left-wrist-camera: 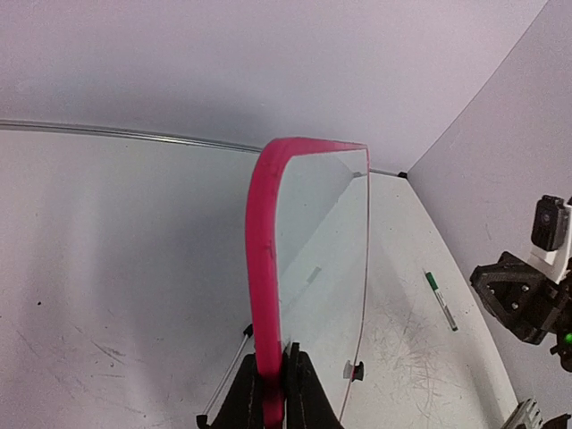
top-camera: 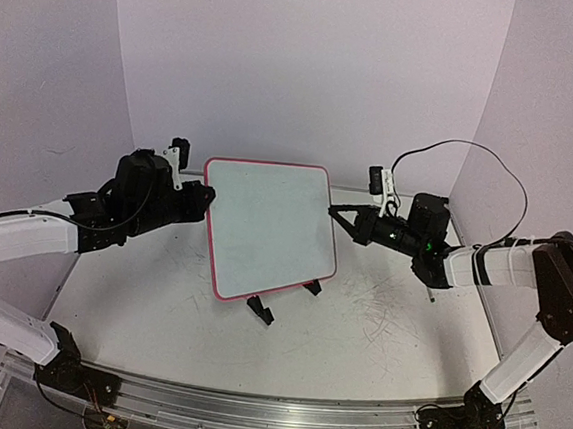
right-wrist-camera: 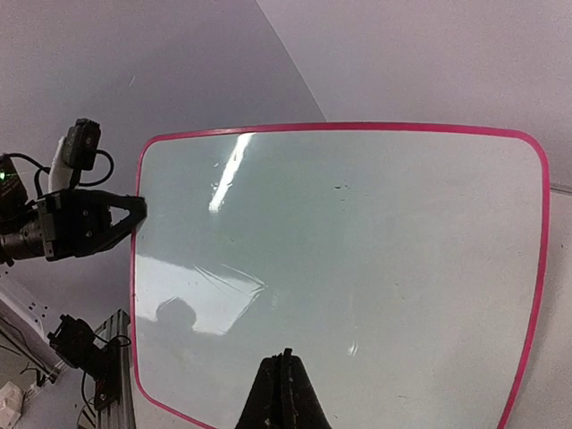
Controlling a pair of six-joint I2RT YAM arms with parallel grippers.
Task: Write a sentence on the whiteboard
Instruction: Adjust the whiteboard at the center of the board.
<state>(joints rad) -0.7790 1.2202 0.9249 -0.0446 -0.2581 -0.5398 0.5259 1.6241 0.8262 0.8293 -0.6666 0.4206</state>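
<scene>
Two sets of jaws flank the whiteboard (top-camera: 270, 228), propped tilted at the counter's (top-camera: 376, 333) centre. Left jaws clamp its pink left edge; right jaws, pressed together, sit just beside its right edge. A green marker (left-wrist-camera: 441, 299) lies toward the counter's right edge.

Whiteboard (top-camera: 271, 223) face: glossy, smooth, bright glare streaks and reflections. Frame (left-wrist-camera: 264, 241): pink-red, smooth, plastic look, slight sheen. Stand (top-camera: 260, 311): thin silvery-grey rod with black ends, looks like metal. Table (top-camera: 377, 323): white, matt, heavily scuffed and scratched. Left gripper (left-wrist-camera: 273, 380) and right gripper (right-wrist-camera: 284, 393): matt black plastic. Arm shells (top-camera: 18, 241): white, smooth, semi-gloss. Front rail (top-camera: 279, 415): silvery metal, dull shine.
</scene>
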